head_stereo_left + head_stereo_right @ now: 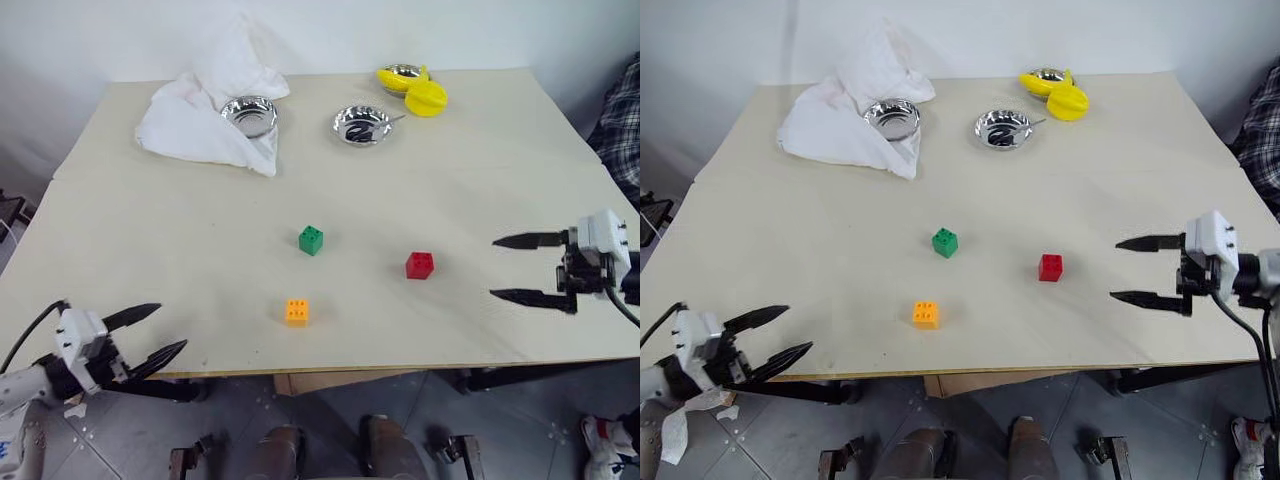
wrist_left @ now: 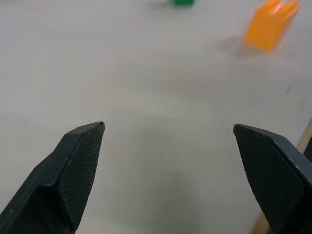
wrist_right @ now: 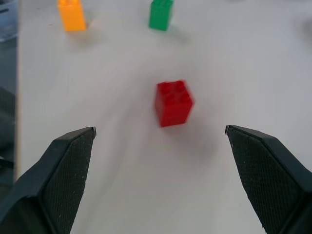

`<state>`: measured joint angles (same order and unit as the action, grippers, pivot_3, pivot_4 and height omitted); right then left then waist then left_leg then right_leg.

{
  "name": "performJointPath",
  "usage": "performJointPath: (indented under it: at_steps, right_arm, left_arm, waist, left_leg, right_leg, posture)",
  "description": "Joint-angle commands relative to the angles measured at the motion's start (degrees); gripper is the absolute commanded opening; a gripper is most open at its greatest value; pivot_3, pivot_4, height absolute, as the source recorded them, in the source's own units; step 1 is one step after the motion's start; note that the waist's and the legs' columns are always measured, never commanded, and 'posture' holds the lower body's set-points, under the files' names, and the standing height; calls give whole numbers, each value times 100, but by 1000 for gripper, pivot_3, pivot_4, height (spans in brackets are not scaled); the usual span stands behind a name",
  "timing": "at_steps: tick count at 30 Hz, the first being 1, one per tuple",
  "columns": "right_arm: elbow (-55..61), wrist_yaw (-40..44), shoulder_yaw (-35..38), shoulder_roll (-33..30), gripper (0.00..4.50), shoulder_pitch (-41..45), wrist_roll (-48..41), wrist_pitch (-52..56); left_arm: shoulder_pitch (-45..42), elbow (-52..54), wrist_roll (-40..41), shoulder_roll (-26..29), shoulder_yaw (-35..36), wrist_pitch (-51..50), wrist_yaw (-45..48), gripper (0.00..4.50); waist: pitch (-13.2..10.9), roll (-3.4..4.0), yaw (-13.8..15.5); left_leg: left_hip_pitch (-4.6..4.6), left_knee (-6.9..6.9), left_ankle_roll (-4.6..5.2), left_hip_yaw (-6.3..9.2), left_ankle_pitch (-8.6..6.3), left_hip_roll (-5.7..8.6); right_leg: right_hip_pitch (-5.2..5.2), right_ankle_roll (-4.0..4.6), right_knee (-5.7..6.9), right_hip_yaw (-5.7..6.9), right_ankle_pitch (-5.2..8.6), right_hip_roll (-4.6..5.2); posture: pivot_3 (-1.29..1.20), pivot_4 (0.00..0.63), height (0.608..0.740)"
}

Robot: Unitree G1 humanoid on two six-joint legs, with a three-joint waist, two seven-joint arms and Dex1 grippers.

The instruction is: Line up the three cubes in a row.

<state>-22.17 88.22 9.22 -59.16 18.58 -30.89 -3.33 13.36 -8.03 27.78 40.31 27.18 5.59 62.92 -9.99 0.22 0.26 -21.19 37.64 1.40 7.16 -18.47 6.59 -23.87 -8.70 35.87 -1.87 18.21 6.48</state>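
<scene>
Three studded cubes sit apart on the pale table (image 1: 200, 260): a green cube (image 1: 311, 240) in the middle, an orange cube (image 1: 297, 311) nearer the front edge, and a red cube (image 1: 420, 264) to the right. My right gripper (image 1: 508, 268) hovers open to the right of the red cube, pointing at it, with a clear gap between; the red cube (image 3: 173, 103) lies ahead of its spread fingers. My left gripper (image 1: 158, 331) is open at the table's front left corner, well left of the orange cube (image 2: 271, 24).
At the back of the table lie a crumpled white cloth (image 1: 205, 110), two small metal bowls (image 1: 249, 114) (image 1: 362, 125), and a yellow plastic object (image 1: 415, 90) beside a third bowl. A person in a plaid sleeve (image 1: 622, 115) stands past the right edge.
</scene>
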Motion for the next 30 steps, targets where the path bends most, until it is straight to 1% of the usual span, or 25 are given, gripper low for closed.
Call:
performJointPath:
  at_steps: [1, 4, 6, 9, 11, 13, 15, 17, 19, 22, 28, 30]
  right_arm:
    - [231, 171, 383, -79, 4468, -154, -70, -98]
    - [279, 116, 413, -4, 4468, -230, 5, -182]
    - [426, 41, 413, 64, 4468, -235, -22, -96]
    - [670, -58, 420, 152, 4468, -273, -70, 26]
    - [827, -105, 450, 193, 4468, -333, -91, 111]
    - [998, -161, 510, 226, 4468, -421, -130, 201]
    - [1171, -216, 569, 254, 4468, -494, -181, 292]
    - [1307, -297, 607, 327, 4468, -504, -222, 356]
    - [1412, -352, 625, 400, 4468, -512, -222, 383]
    - [1621, -511, 681, 557, 4468, -552, -268, 416]
    - [2104, -883, 881, 869, 4468, -692, -470, 515]
    - [2176, -879, 1046, 1088, 4468, -734, -608, 259]
  left_arm:
    - [-81, 114, 16, 106, 81, 220, 120, 4500]
    - [-317, 386, 126, 147, -104, -70, 105, 4500]
    - [-611, 805, 268, 150, -295, -595, -148, 4500]
    - [-1325, 1804, 648, 95, -723, -2028, -1068, 4500]
    - [-1781, 2180, 659, 69, -1009, -2735, -1584, 4500]
    - [-2340, 2315, 539, -25, -1333, -3420, -2194, 4500]
    - [-2955, 2322, 644, -244, -1604, -4096, -2691, 4500]
    - [-3574, 2083, 502, -503, -1950, -4749, -3190, 4500]
    - [-4033, 1742, 245, -806, -2253, -4912, -3446, 4500]
    - [-4508, 1176, -137, -1236, -2711, -4828, -3587, 4500]
    - [-4987, 282, -758, -1719, -3223, -4467, -3579, 4500]
    - [-5119, 37, -892, -1870, -3315, -4269, -3505, 4500]
  waist:
    - [0, 0, 29]
    - [0, 0, 51]
    - [0, 0, 70]
    - [0, -1, 122]
    - [0, -1, 122]
    - [0, 0, 116]
    - [0, 0, 114]
    - [-1, -2, 121]
    - [-1, -4, 115]
    - [-1, -4, 110]
    - [-7, -13, 121]
    - [-7, -17, 132]
  left_leg:
    - [0, 4, 1, -1, 0, 0]
    - [6, 12, 1, -1, -1, -3]
    - [8, 12, 1, -1, -1, -4]
    - [5, 18, 0, 1, -1, -5]
    - [-2, 31, -1, 12, -3, -5]
    - [3, 31, 1, 5, -7, -4]
    - [3, 31, 0, 4, -7, -4]
    - [0, 33, 0, 2, -7, -5]
    - [-1, 41, -1, 2, -7, -5]
    - [2, 41, -2, -4, -7, -6]
    - [-1, 42, -2, -5, -7, -5]
    - [-3, 46, -2, -5, -7, -4]
  right_leg:
    - [3, 0, 0, 0, 0, 1]
    - [13, 4, 0, 2, -4, 1]
    - [14, 4, 2, 1, -4, 1]
    - [13, 2, 6, 0, -6, 0]
    - [13, 1, 10, -1, -7, -1]
    - [13, 0, 12, 1, -8, -3]
    - [10, -1, 17, 6, -8, -6]
    - [8, -1, 17, 7, -8, -9]
    - [9, -4, 18, 8, -10, -13]
    - [8, -4, 22, 5, -10, -15]
    - [4, -4, 19, 5, -10, -15]
    - [5, -6, 20, 5, -11, -15]
  posture:
    - [0, 150, 740]
    - [0, 150, 740]
    - [0, 150, 740]
    - [0, 150, 740]
    - [0, 150, 740]
    - [0, 150, 740]
    - [0, 150, 740]
    - [0, 150, 740]
    - [0, 150, 740]
    - [0, 150, 740]
    - [0, 150, 740]
    - [0, 150, 740]
